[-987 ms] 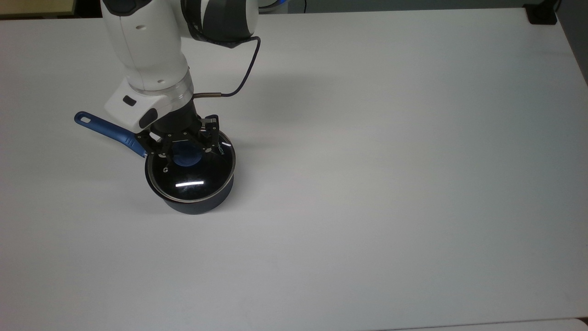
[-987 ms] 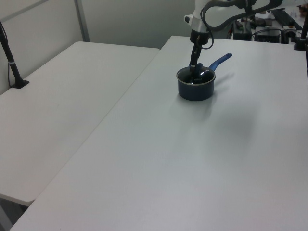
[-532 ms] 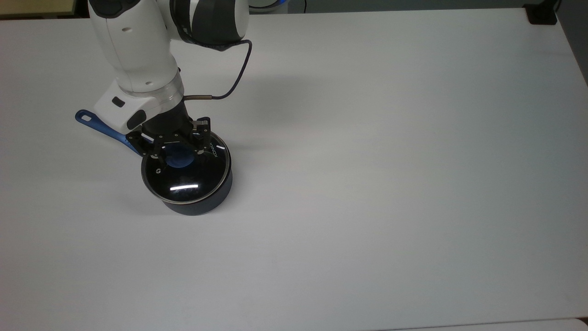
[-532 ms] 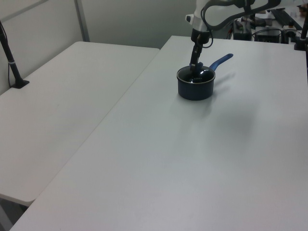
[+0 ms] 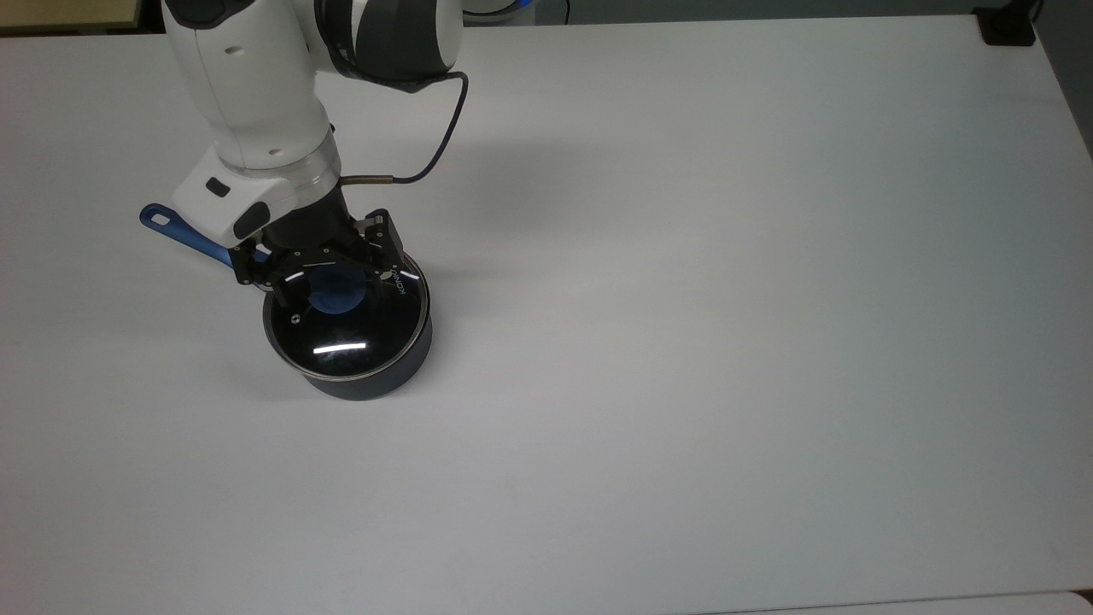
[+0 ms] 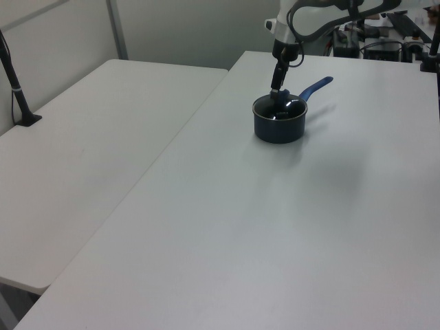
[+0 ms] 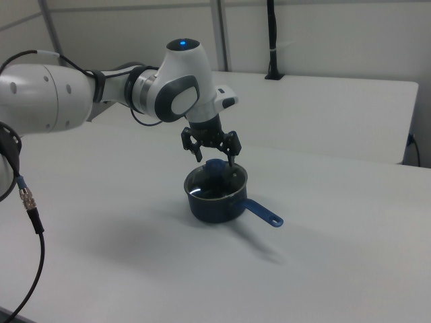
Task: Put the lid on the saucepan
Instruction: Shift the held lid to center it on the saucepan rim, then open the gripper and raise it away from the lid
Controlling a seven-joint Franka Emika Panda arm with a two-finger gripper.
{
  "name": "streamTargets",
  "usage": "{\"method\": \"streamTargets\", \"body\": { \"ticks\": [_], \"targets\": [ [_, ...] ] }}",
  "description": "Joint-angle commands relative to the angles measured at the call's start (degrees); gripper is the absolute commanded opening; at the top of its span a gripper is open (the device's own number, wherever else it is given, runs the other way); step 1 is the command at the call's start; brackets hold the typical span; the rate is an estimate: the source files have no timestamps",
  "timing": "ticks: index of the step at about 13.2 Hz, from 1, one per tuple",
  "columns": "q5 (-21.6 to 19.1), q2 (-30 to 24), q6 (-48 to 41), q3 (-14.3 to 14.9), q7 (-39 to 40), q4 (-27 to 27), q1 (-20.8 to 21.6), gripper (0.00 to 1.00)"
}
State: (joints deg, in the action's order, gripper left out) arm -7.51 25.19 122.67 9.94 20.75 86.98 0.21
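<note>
Clear glass with a thin metal rim and a blue centre knob, the round lid (image 5: 346,320) now sits flat on the small dark navy saucepan (image 5: 367,376), its rim matching the pot's rim all round in the top view. In the right view the lid (image 7: 214,183) lies level in the mouth of the saucepan (image 7: 214,205), the blue knob standing up at its middle. The long blue handle (image 5: 184,235) with a hole at its end runs out toward the top view's upper left, passing under the arm's wrist.

A second ago the lid hung slightly off-centre toward the top view's right, and the black two-finger gripper (image 5: 335,282) was closed on the knob. Half a second ago the lid had settled over the pot. Now the fingers are spread wide, one on each side of the knob and clear of it, which the right view confirms: the gripper (image 7: 215,156) hangs just above the knob with daylight between its tips and the blue cap. I judge the lid released and the placement done; what remains is only to lift the arm straight up, without catching the knob.

The saucepan stands on a plain white table (image 5: 726,342), and a dark cable (image 5: 444,145) loops from the white wrist.
</note>
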Motion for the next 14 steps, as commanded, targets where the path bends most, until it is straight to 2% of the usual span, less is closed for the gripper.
{"method": "streamTargets", "body": {
  "ticks": [1,4,7,8,10,14],
  "targets": [
    [-1.54,-3.99,-0.58,0.96,0.17,0.55,0.49,1.00],
    [-0.41,-10.49,-6.46,1.23,-8.68,1.35,0.76,1.00],
    [7.74,-17.08,-17.96,1.23,-14.57,2.22,2.94,1.00],
    [9.16,-18.76,-19.39,1.14,-16.43,3.27,3.91,1.00],
    [9.35,-21.49,-20.10,0.88,-16.62,5.47,4.71,1.00],
    [9.35,-23.51,-23.79,0.44,-16.18,6.53,5.50,1.00]
  ]
}}
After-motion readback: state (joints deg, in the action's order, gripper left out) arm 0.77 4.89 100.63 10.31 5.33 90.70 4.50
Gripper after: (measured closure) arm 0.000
